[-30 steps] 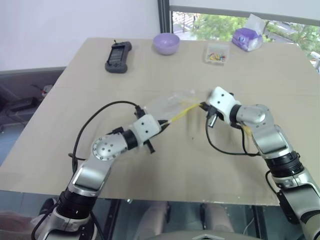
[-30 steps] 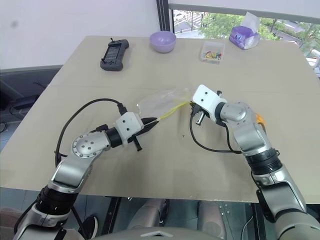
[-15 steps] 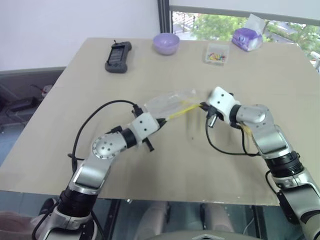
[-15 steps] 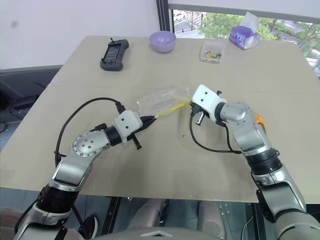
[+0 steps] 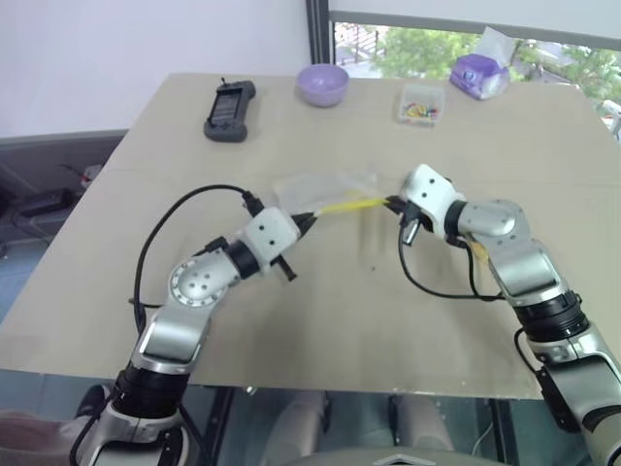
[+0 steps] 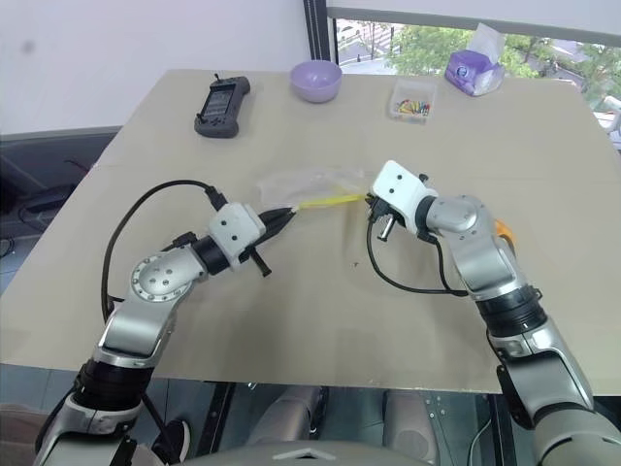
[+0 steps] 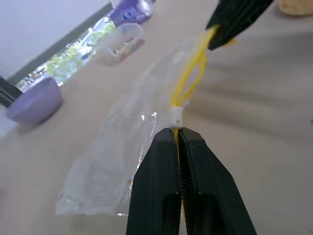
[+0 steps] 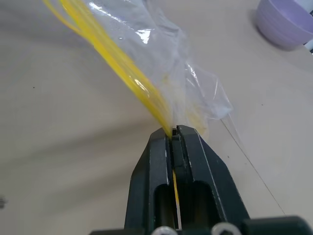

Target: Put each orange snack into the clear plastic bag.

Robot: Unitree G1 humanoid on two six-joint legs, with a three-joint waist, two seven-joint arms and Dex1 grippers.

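- Left gripper [image 7: 178, 134] was clamped tight on the yellow strip of the clear plastic bag [image 6: 301, 184], just behind a small white slider on that strip.
- Right gripper [image 8: 172, 132] was pinched closed on the other end of the same yellow strip; the crinkly bag film spread away from its fingertips.
- The bag hung between the two grippers over the middle of the table [image 6: 320, 311], with the yellow strip stretched nearly straight from one gripper to the other.
- The bag's clear body trailed toward the far side of the strip; whether it touched the table could not be told.
- In the left wrist view, an orange snack [image 7: 296, 6] sat on the table beyond the right gripper's black fingers [image 7: 234, 17], apart from the bag and not inside it.
- A sliver of orange [image 6: 503, 229] showed behind the right forearm in the head views, near the right side of the table.
- At the far edge of the table: black handheld controller [image 6: 222, 105] at far left, purple bowl [image 6: 316, 80] beside it, small clear box of colourful bits [image 6: 414, 101], and a purple tissue pack [image 6: 473, 66] at far right.
- All four were well apart from the bag and the grippers.
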